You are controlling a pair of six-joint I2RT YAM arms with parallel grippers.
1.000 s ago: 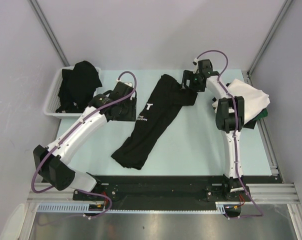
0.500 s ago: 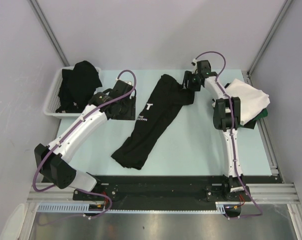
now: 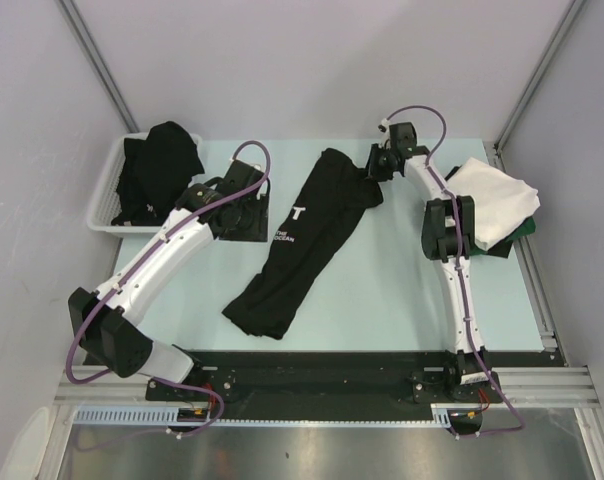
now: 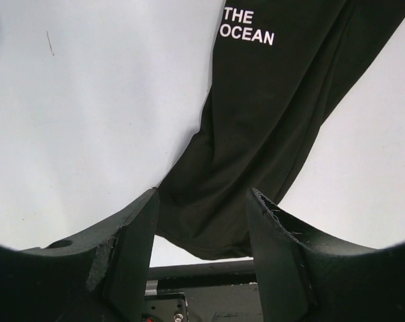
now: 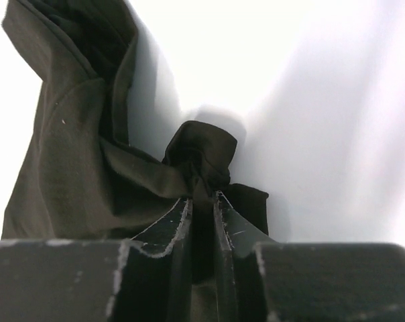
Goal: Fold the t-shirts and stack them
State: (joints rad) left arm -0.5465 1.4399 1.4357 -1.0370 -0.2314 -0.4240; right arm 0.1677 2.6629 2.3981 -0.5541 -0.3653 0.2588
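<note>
1. Black cotton, printed "THE OCEAN" in white, the lettered t-shirt [image 3: 302, 245] lies as a long crumpled strip. It runs slantwise across the middle of the pale table [image 3: 392, 290], one end near the far edge and the other toward the near left.
2. The right gripper [image 5: 202, 198] is clamped on a bunch of this shirt's fabric at its far right corner. The wrist view shows the fingers drawn almost together with black cloth pinched between them and a knot of it puckered just beyond the tips.
3. The left gripper [image 4: 202, 193] hangs over bare table just left of the shirt's middle. Its jaws stand parted with nothing between them, and the shirt lies beyond the fingertips, untouched.
4. A white slotted basket [image 3: 104, 190] sits at the far left corner, holding a heap of black t-shirts [image 3: 160, 160].
5. At the right edge, a white t-shirt [image 3: 492, 195] lies on top of a dark green t-shirt [image 3: 527, 228], of which only an edge shows.
</note>
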